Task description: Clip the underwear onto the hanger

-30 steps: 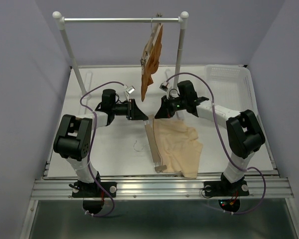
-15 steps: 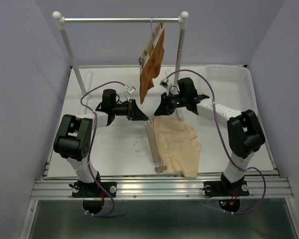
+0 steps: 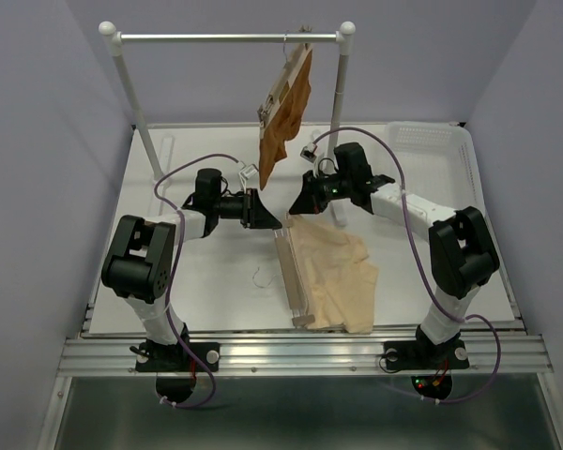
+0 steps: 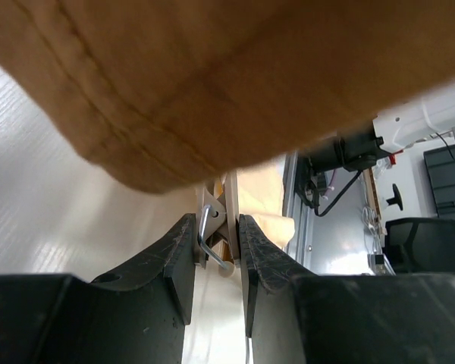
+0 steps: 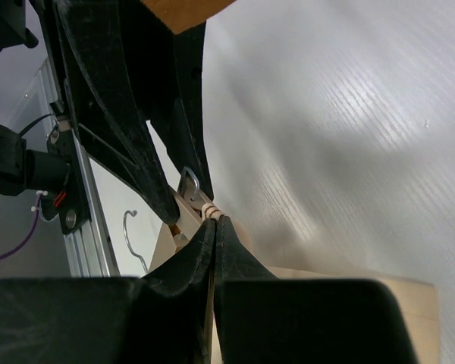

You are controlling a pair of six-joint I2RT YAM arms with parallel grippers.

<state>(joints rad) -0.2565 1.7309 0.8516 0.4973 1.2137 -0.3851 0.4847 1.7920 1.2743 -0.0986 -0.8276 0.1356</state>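
A: Where to begin, at the left?

B: At the left gripper — closed on the far clip of the hanger, one finger to each side of the metal spring. Seems to be squeezing the clip's mouth open, though hard to confirm from the wrist view. Overhead there, only the rust garment hung from the rack.

A: And the hanger itself?

B: Held up off the table at its far end, running from the grippers toward the near edge, with the hook out to its left.

A: Further right?

B: Next, the underwear: rumpled on the table just right of the bar, touching it along most of its length. Then the right gripper — fingers pressed together, tips right at that same far clip, facing the left gripper. Between the pads, a thin pale sliver. Probably a corner of the underwear, but judged, not plainly seen.

A: How far along, then?

B: Somewhere in the first half, by the look of it. No sign yet of fabric caught in either clip. Near clip untouched, well apart from both grippers. Left to do: slip the corner into the far clip, let it bite, then repeat at the near end with the other corner.
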